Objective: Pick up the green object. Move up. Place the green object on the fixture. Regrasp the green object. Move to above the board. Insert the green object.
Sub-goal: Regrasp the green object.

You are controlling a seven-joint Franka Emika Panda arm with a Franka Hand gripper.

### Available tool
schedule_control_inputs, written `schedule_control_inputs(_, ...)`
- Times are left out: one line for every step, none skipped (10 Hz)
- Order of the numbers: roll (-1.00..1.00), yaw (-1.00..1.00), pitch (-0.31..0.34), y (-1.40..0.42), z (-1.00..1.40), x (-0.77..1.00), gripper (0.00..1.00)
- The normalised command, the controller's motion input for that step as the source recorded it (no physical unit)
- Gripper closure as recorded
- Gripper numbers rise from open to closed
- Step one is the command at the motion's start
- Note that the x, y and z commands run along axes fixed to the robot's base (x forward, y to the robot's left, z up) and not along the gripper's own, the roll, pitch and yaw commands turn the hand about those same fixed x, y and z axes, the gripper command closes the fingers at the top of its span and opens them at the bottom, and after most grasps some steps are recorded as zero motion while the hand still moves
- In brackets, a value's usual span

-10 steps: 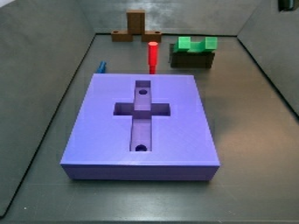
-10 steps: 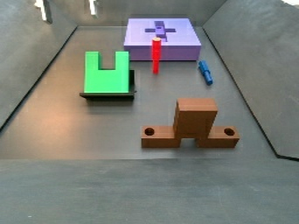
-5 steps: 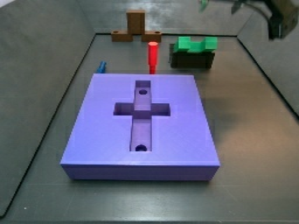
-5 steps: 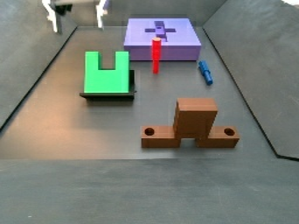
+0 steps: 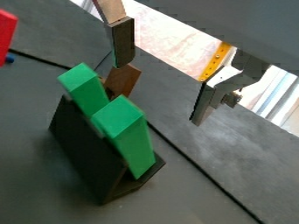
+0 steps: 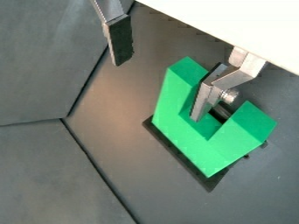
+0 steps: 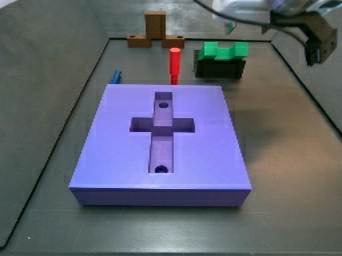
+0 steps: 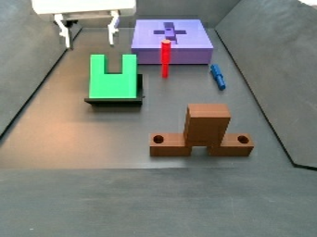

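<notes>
The green object [image 8: 114, 76] is a U-shaped block leaning on the dark fixture [image 8: 119, 101], prongs pointing up. It also shows in the side view [image 7: 225, 50] on the fixture [image 7: 221, 69], behind the purple board [image 7: 163, 135]. My gripper [image 8: 89, 32] is open and empty. It hangs above the floor just beyond the green object, apart from it, and shows in the side view [image 7: 314, 40] as well. In both wrist views [image 5: 166, 74] [image 6: 163, 68] the gripper holds nothing, with the green object [image 5: 111, 118] [image 6: 205, 122] below and to one side.
A thin red peg [image 8: 165, 57] stands upright between the green object and the board. A small blue piece [image 8: 217, 76] lies beside the board. A brown wooden stand [image 8: 206, 131] sits away from the board. Dark walls ring the floor.
The gripper has come further into both side views, moving down and closer to the green object. The jaws stay open. The objects have not moved.
</notes>
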Motion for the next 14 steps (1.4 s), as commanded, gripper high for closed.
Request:
schedule_control_inputs(0.33,0.05,0.000,-0.18,-0.32,0.03,0.00)
schedule_control_inputs(0.28,0.00,0.000,-0.19,-0.44,0.14,0.00)
schedule_control_inputs(0.29,0.00,0.000,-0.04,-0.42,0.08,0.00)
schedule_control_inputs(0.30,0.00,0.000,0.00,-0.37,0.07,0.00)
schedule_control_inputs(0.23,0.00,0.046,0.00,-0.27,0.07,0.00)
schedule_control_inputs(0.14,-0.11,0.191,0.01,-0.15,0.11,0.00)
schedule_control_inputs(0.15,-0.22,0.226,0.00,-0.19,0.12,0.00)
schedule_control_inputs(0.10,-0.19,0.160,0.00,-0.24,0.08,0.00)
schedule_control_inputs(0.12,-0.20,0.191,0.00,-0.21,0.11,0.00)
schedule_control_inputs(0.02,-0.16,0.103,0.00,-0.20,0.03,0.00)
schedule_control_inputs(0.03,-0.09,0.137,0.00,-0.02,0.07,0.00)
schedule_control_inputs(0.05,-0.09,0.274,0.00,0.07,0.16,0.00)
schedule_control_inputs(0.06,-0.11,0.323,0.00,0.11,0.21,0.00)
schedule_control_inputs(0.00,-0.07,0.186,0.00,0.00,0.09,0.00)
